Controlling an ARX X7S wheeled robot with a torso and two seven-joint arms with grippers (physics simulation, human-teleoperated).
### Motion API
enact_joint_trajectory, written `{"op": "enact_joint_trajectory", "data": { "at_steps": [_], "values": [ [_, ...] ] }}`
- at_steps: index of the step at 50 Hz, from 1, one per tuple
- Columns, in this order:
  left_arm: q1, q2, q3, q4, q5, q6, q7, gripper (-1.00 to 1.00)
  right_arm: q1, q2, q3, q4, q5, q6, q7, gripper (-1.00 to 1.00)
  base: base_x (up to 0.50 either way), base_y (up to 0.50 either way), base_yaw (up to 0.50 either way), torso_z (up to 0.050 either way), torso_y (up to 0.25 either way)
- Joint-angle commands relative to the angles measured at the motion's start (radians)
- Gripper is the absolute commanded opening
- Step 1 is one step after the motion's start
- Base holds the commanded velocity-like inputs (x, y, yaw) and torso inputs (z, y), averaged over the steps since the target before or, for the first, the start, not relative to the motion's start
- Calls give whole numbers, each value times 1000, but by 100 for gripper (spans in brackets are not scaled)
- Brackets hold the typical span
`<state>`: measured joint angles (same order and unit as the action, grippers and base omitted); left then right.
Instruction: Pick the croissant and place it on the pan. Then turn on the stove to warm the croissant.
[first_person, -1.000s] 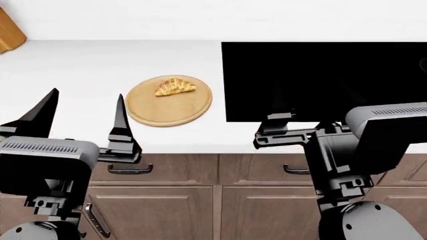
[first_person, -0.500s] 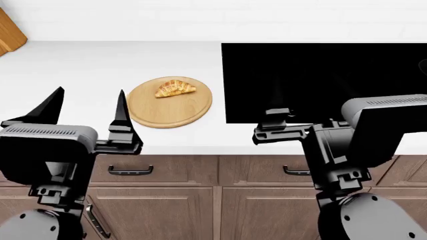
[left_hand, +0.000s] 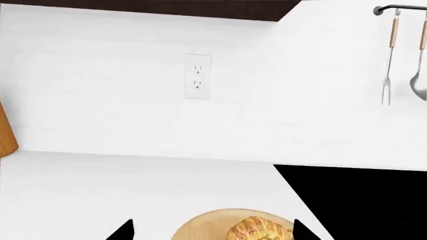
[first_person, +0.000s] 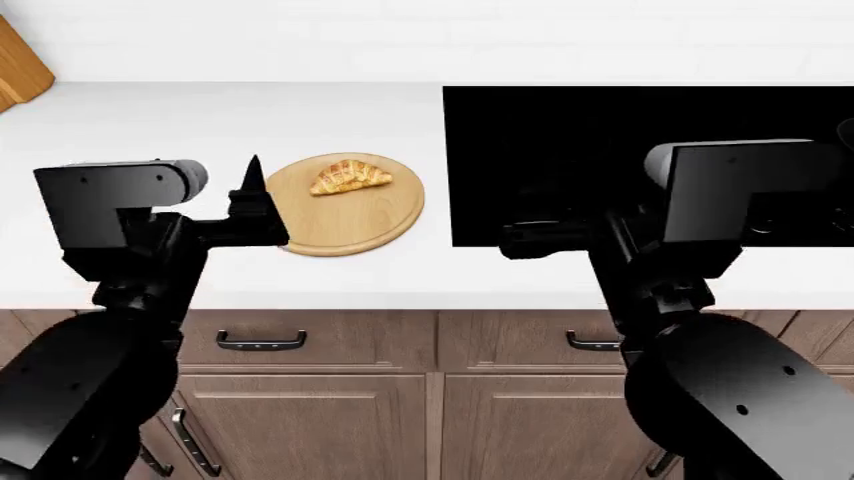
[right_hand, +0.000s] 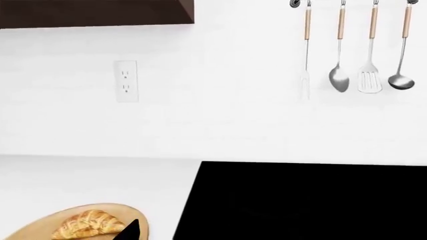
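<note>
The croissant (first_person: 351, 176) is lying on the round wooden board (first_person: 350, 225), untouched; the left gripper (left_hand: 210, 231), fingers spread apart, is hovering short of it, so reaching comes first; the right gripper's state is unclear

Bright, even, flat light fills all three views; no single source shows. The white table (first_person: 200, 120) and wall (left_hand: 100, 100) are nearly washed out, with barely any shadows. The stove (first_person: 587, 160) renders as pure black without glare. Everything is sharp, with no blur or edge distortion.
</note>
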<state>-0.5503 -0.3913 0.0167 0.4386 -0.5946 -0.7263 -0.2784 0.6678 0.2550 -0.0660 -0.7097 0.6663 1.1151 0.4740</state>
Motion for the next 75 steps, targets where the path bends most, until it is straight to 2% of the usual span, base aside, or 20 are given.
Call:
{"op": "enact_joint_trajectory", "data": {
  "at_steps": [1,8,12,16,20,39,75],
  "values": [
    [-112,0,21,-118,-25,-77,5,100,42,10,-25,43,-3,9,1,100,0,0,0,0,0],
    [-112,-1,22,-119,-27,-76,4,100,43,12,-26,43,1,7,4,100,0,0,0,0,0],
    [-204,-7,84,-194,18,-52,47,100,91,2,-33,112,-18,7,13,100,0,0,0,0,0],
    [-232,-12,123,-247,46,-23,83,100,110,5,-54,138,-33,-13,3,100,0,0,0,0,0],
    [-256,7,84,-273,9,-65,58,100,116,2,-83,194,-68,-74,-14,100,0,0,0,0,0],
    [-273,-8,96,-280,-2,-100,59,100,68,9,-81,206,-55,-122,-37,100,2,0,0,0,0],
    [-265,-6,105,-298,-8,-75,70,100,135,60,-114,312,-79,-157,-82,100,108,0,0,0,0]
  ]
}}
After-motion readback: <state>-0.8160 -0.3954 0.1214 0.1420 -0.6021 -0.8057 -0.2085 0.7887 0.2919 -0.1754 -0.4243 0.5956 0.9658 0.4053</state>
